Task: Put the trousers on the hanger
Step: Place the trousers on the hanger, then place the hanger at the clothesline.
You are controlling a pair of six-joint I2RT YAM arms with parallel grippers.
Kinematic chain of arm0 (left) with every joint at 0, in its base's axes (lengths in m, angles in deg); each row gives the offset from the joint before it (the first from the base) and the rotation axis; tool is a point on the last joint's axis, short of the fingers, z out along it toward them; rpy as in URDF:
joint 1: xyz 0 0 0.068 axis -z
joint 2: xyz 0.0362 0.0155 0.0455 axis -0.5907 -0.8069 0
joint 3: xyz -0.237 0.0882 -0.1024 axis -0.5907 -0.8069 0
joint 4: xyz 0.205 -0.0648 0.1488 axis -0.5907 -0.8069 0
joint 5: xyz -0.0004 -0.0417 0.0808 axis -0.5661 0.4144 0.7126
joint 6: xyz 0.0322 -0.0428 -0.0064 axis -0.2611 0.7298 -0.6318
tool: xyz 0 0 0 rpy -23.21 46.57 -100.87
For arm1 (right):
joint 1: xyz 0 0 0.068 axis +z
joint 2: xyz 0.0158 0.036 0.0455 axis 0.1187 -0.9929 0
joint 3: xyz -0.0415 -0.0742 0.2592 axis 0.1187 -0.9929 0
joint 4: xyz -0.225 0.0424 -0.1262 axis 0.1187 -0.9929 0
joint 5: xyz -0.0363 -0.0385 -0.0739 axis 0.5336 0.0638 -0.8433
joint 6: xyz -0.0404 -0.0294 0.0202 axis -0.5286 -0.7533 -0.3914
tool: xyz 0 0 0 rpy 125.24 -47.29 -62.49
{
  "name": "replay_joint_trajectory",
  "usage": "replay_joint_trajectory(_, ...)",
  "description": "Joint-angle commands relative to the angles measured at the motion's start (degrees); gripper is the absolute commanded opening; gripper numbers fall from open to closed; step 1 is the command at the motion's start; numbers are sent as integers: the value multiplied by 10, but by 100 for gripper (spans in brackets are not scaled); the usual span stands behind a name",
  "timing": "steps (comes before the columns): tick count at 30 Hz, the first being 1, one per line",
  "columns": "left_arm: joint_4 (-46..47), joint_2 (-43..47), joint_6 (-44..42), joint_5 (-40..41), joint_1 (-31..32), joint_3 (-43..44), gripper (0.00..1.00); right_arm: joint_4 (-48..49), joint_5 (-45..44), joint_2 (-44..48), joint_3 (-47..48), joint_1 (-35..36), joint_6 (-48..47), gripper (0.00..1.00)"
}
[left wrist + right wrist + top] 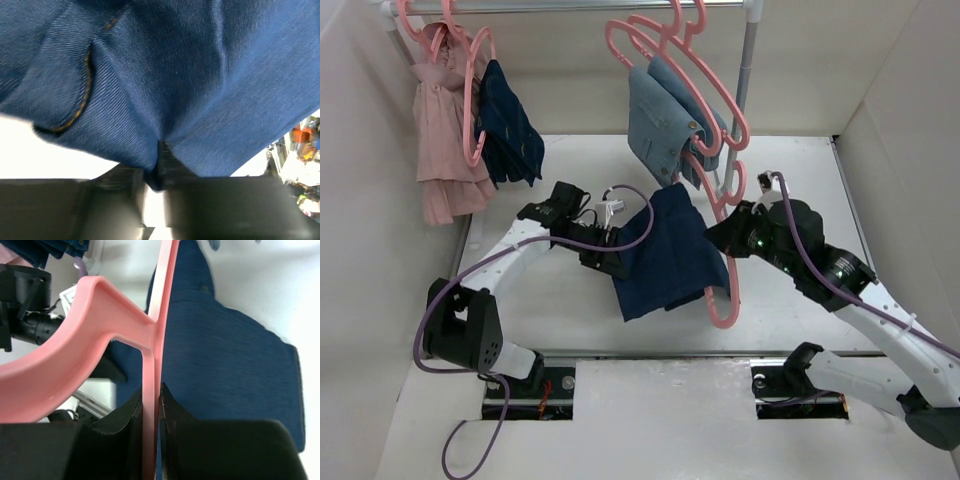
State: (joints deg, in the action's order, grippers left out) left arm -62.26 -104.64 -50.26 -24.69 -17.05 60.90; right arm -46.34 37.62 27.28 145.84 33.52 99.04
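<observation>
The dark navy trousers hang folded in mid-air above the table centre. My left gripper is partly open at their left edge; in the left wrist view the denim with orange stitching fills the frame and lies between the jaws. My right gripper is shut on the pink hanger, which stands along the trousers' right edge. In the right wrist view the hanger bar runs between the jaws, with the trousers behind it.
A rail at the back carries pink hangers with a pink garment, a dark speckled garment and light blue jeans. The rail's post stands at the right. White walls enclose the table.
</observation>
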Motion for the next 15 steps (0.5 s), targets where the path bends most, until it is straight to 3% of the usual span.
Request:
replay_joint_trajectory(1,16,13,6,17,7,-9,44,97,-76,-5,63,19,-28,0)
replay_joint_trajectory(3,32,5,12,17,18,10,80,97,-83,-18,68,32,-28,0)
replay_joint_trajectory(5,32,-1,12,40,18,21,100,97,-94,-18,75,46,-28,0)
replay_joint_trajectory(10,20,50,-95,73,23,68,100,92,-99,-36,93,76,-28,0)
replay_joint_trajectory(13,45,133,-131,34,23,105,100,86,-126,-60,122,116,-23,0)
replay_joint_trajectory(15,45,172,-149,-39,23,124,100,79,-152,-89,142,137,-11,0)
